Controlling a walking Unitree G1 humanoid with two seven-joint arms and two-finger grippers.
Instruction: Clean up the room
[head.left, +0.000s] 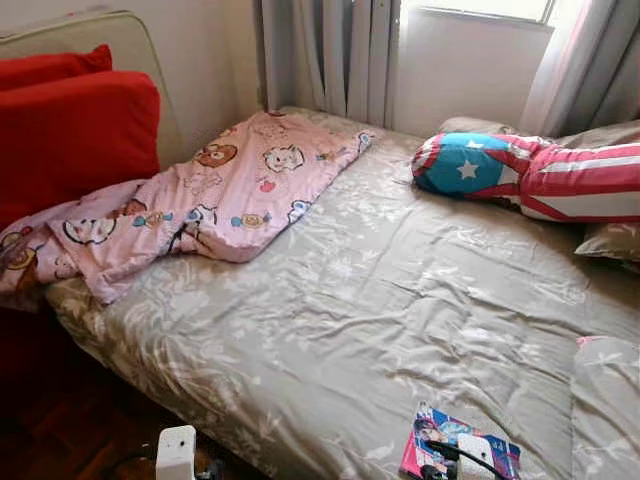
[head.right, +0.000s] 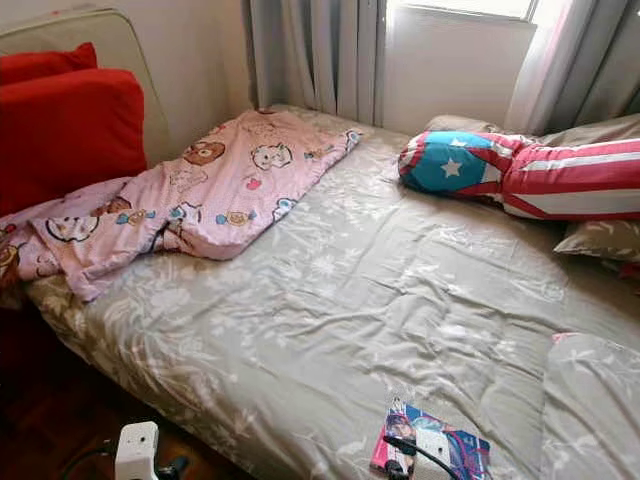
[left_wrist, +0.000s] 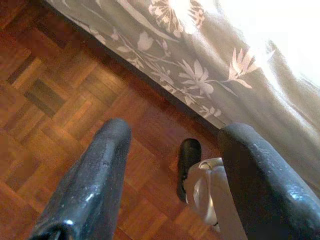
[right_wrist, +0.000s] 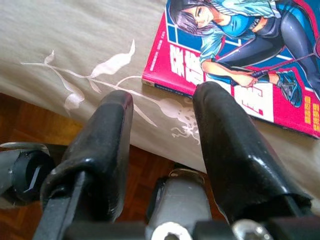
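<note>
grey curtains (head.left: 330, 60), bright window (head.left: 480, 8), parquet floor (left_wrist: 60, 90)

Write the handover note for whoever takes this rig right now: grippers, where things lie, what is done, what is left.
Right gripper: open, empty, at the near edge of the bed, one finger over the corner of the comic book.
Left gripper: open, empty, high over the wooden floor beside the bed.
Comic book lies flat on the grey floral cover near the front edge.
Pink cartoon blanket lies crumpled across the left side of the bed, by the red cushions.
Star-and-stripes pillow lies at the far right.
Done: nothing visibly tidied.
Left: likely pick up the book, then fold the blanket.
</note>
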